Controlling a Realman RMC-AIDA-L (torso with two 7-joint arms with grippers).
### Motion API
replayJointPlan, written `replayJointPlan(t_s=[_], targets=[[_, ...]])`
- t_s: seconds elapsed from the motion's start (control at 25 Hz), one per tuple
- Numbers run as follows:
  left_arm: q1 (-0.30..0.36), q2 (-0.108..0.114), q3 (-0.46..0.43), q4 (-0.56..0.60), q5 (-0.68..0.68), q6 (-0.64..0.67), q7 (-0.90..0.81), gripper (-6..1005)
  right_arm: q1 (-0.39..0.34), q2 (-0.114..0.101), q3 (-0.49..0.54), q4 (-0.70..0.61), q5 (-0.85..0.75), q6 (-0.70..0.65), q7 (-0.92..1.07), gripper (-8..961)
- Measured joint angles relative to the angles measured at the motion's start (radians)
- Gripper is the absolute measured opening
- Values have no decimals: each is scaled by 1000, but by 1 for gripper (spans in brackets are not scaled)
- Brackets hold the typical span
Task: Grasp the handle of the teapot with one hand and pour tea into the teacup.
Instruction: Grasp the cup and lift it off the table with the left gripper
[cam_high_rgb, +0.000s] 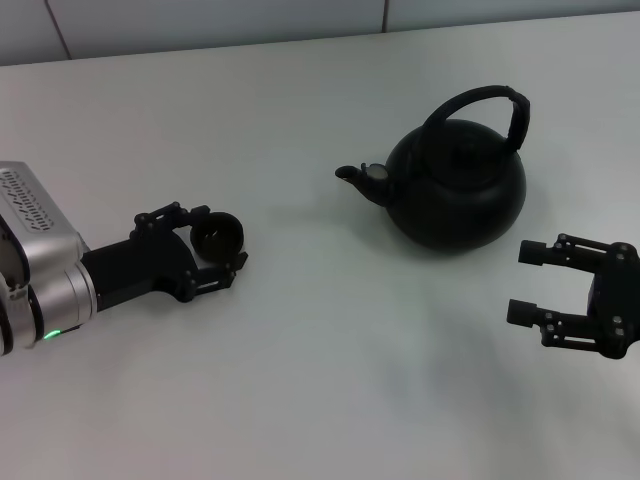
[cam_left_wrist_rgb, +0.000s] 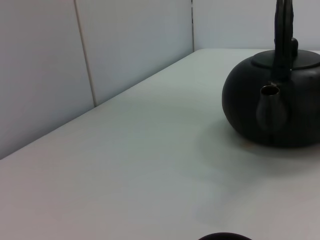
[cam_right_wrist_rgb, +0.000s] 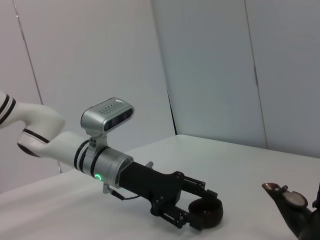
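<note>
The matte-black teapot stands on the table right of centre, its spout pointing left. Its arched handle rises over the lid. The small black teacup sits at the left between the fingers of my left gripper, which is open around it. The right wrist view shows the teacup standing on the table between the open fingers. My right gripper is open and empty, just in front and to the right of the teapot, apart from it. In the left wrist view the teapot faces the camera.
The white table runs back to a pale panelled wall. My left forearm, silver with a green light, lies along the table's left side.
</note>
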Motion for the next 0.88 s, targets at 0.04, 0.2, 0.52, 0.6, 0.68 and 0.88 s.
replayJointPlan(t_s=[0.04, 0.2, 0.52, 0.6, 0.68, 0.88], targets=[[0, 0, -1, 0, -1, 0, 0, 835, 0, 0, 0, 0, 0, 0, 0, 750], [-1, 0, -4, 0, -3, 0, 0, 835, 0, 0, 0, 0, 0, 0, 0, 750], [-7, 0, -8, 4, -5, 28, -6, 692, 0, 0, 0, 0, 0, 0, 0, 750], [-7, 0, -8, 5, -5, 46, -12, 690, 0, 0, 0, 0, 0, 0, 0, 750], [-12, 0, -8, 6, -6, 69, -19, 691, 0, 0, 0, 0, 0, 0, 0, 750], [-69, -1, -8, -49, -8, 85, -12, 695, 3, 0, 0, 0, 0, 0, 0, 750]])
